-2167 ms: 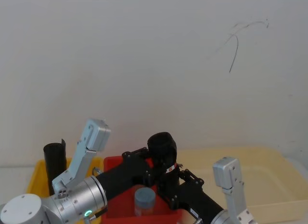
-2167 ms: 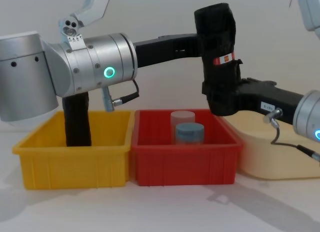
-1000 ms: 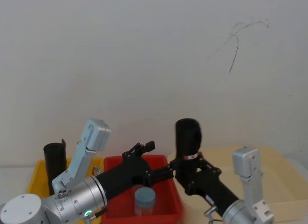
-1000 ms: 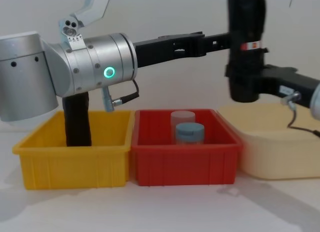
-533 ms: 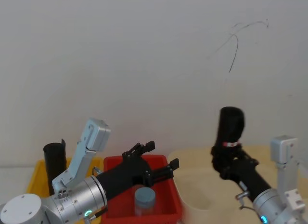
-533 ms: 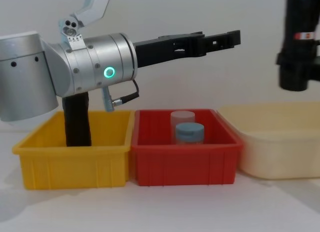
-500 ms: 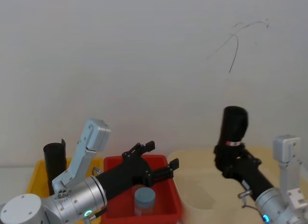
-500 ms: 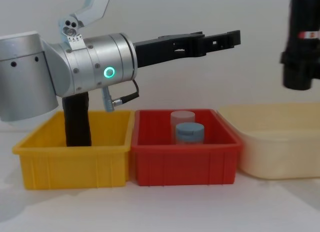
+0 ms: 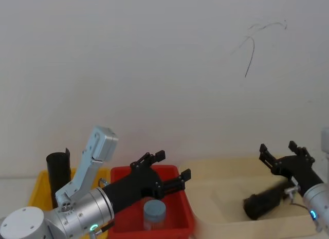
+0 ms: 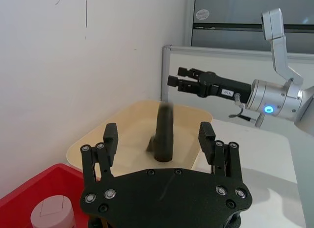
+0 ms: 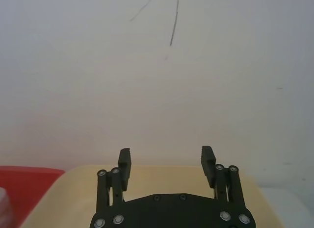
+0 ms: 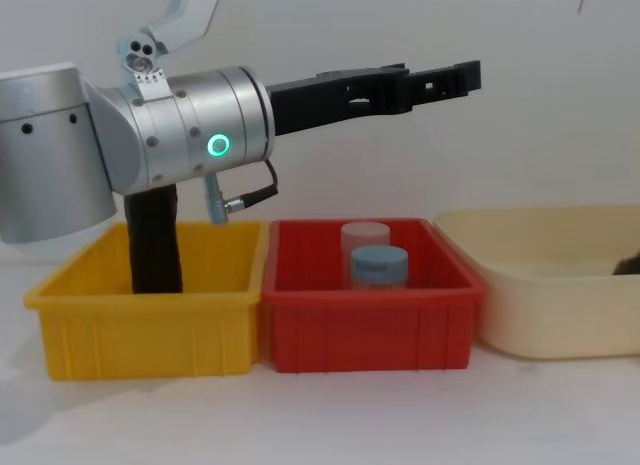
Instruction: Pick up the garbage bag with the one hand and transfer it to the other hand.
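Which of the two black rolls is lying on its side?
The garbage bag in the cream tub, near the right gripper; the other roll stands upright in the yellow bin.

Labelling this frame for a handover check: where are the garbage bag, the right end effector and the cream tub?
garbage bag [image 9: 263, 201], head view, middle of the roll's side.
right end effector [image 9: 277, 148], head view, midway between its open fingertips.
cream tub [image 12: 545, 310], chest view, front wall.

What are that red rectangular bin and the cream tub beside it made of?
The red rectangular bin looks like rigid moulded plastic, matte, with even colour and a thick lip. The cream tub is probably plastic too: smooth, rounded rim.
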